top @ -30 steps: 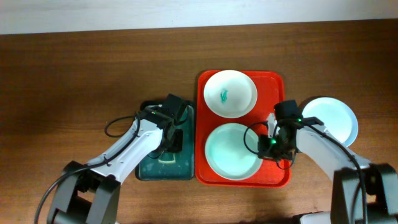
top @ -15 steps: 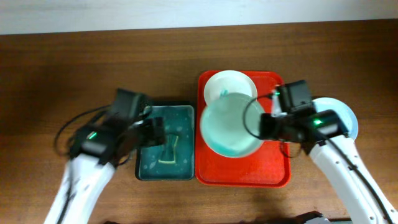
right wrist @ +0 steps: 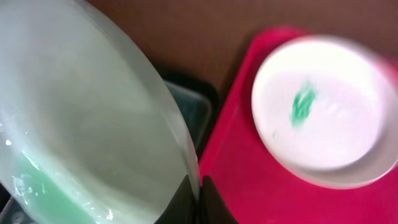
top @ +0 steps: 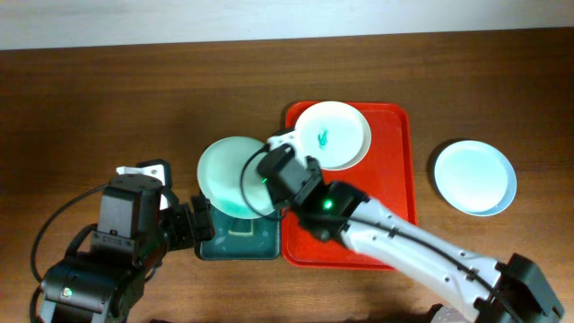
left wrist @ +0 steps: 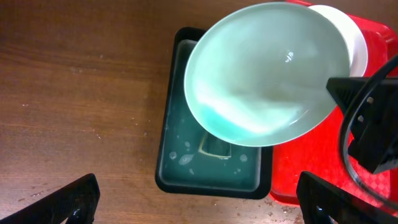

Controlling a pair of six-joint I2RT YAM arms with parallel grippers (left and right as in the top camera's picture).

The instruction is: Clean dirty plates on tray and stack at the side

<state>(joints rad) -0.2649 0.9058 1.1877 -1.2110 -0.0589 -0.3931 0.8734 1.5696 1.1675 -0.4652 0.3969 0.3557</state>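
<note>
My right gripper point(right wrist: 199, 198) is shut on the rim of the pale green plate point(top: 230, 175), which it holds tilted above the dark green tray point(top: 240, 240). In the left wrist view that green plate point(left wrist: 267, 74) hangs over the sponge point(left wrist: 214, 147). The white plate point(top: 333, 135), with a teal smear point(right wrist: 303, 102), lies at the back of the red tray point(top: 395, 224). A pale blue plate point(top: 475, 177) rests on the table to the right of the red tray. My left gripper point(left wrist: 202, 208) stands wide open and holds nothing, near the dark tray's front.
The dark green tray point(left wrist: 211, 177) holds wet residue and the sponge. My right arm point(top: 395, 238) lies across the front half of the red tray. Bare wooden table lies to the left and behind.
My right gripper has lifted the green plate off the red tray and carried it left over the dark green tray. My left gripper has opened and drawn back from the sponge.
</note>
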